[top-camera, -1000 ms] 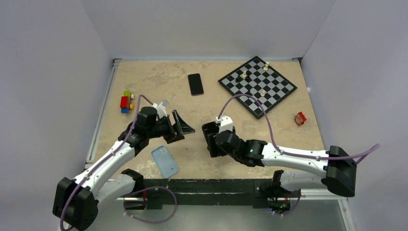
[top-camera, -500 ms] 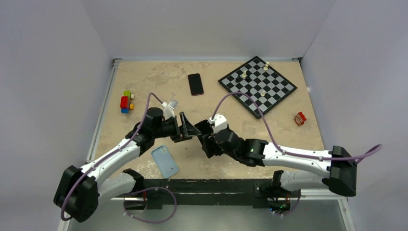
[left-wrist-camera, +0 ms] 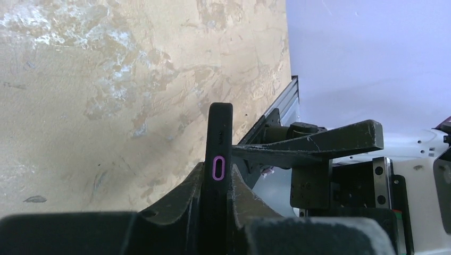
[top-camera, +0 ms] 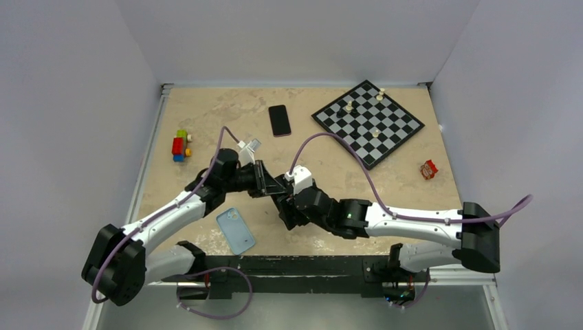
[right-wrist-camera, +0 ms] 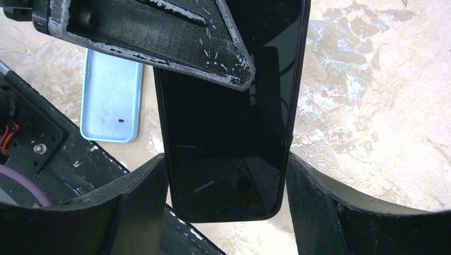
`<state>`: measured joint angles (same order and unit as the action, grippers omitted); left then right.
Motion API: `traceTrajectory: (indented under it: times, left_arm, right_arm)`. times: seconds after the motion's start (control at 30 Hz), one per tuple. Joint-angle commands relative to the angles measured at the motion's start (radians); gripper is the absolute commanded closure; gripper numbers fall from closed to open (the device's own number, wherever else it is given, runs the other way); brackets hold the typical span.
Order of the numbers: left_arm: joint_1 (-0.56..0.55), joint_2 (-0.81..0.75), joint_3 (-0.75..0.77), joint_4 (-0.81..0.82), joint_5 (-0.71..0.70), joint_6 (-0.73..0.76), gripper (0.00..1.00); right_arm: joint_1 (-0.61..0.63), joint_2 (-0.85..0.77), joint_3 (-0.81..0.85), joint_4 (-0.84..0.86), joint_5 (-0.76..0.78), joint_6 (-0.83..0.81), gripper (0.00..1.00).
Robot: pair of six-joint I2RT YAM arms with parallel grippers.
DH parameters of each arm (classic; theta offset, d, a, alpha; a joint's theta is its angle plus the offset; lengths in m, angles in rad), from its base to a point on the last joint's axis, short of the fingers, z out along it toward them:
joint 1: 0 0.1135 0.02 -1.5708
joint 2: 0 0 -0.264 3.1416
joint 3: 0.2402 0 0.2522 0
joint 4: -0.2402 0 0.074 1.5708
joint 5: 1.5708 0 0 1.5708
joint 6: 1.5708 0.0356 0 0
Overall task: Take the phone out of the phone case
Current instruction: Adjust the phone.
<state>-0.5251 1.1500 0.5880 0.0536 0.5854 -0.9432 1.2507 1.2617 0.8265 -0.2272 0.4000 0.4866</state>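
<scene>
The phone point(right-wrist-camera: 228, 133) runs off the right wrist frame's top, behind a finger point(right-wrist-camera: 159, 37) of the left gripper point(left-wrist-camera: 217, 183). I can't tell whether the right gripper point(right-wrist-camera: 226, 162) presses it. The chess pieces point(top-camera: 349, 106) near the far right corner are too small to name.

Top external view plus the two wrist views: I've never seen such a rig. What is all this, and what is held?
Two robot arms are bolted at the near edge of the table, each ending in a two-finger gripper. The top view looks down from above and behind them; each wrist view comes from a camera on one arm, looking past its own fingers. The left gripper pinches a cased phone edge-on. The right gripper straddles its free end; whether it presses yet is unclear. Lying on the table: a light blue case, a second phone, a chessboard with a few pieces, toy bricks and a small red packet.
</scene>
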Motion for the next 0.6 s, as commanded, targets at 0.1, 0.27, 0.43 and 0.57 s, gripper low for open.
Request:
traceTrajectory:
  times: [0.1, 0.27, 0.43, 0.57]
  left_arm:
    - [0.001, -0.174, 0.010, -0.018, -0.157, -0.004, 1.00]
    - [0.003, -0.388, 0.012, -0.178, -0.470, -0.001, 1.00]
    - [0.005, -0.530, 0.044, -0.212, -0.684, 0.022, 1.00]
    - [0.004, -0.578, 0.043, -0.151, -0.673, -0.032, 1.00]
  right_arm:
    - [0.011, -0.079, 0.026, 0.045, 0.016, 0.103, 0.41]
    - [0.011, -0.195, -0.048, 0.028, 0.006, 0.230, 0.17]
    - [0.012, -0.300, -0.118, 0.023, -0.014, 0.366, 0.16]
    - [-0.031, -0.334, -0.134, 0.085, -0.103, 0.514, 0.15]
